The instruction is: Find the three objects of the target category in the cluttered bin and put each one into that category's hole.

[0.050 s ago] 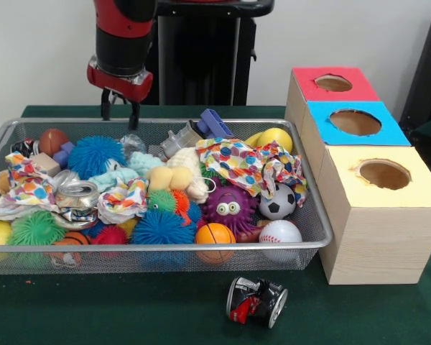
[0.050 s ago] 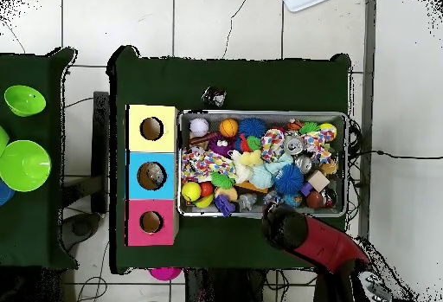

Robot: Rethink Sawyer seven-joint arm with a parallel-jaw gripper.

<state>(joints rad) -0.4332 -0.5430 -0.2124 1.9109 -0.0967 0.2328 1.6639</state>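
I log a wire bin (image 1: 312, 237) heaped with toys, gripper (image 1: 120, 113) above its far rim, 1 crushed can (image 1: 256, 300) outside, 3 holed boxes (image 1: 366, 172) beside.

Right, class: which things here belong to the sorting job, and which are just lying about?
Job:
- mesh bin of toys
- box with three holes
- end effector

Lying about:
- crushed can outside the bin
- green bowls on the side table
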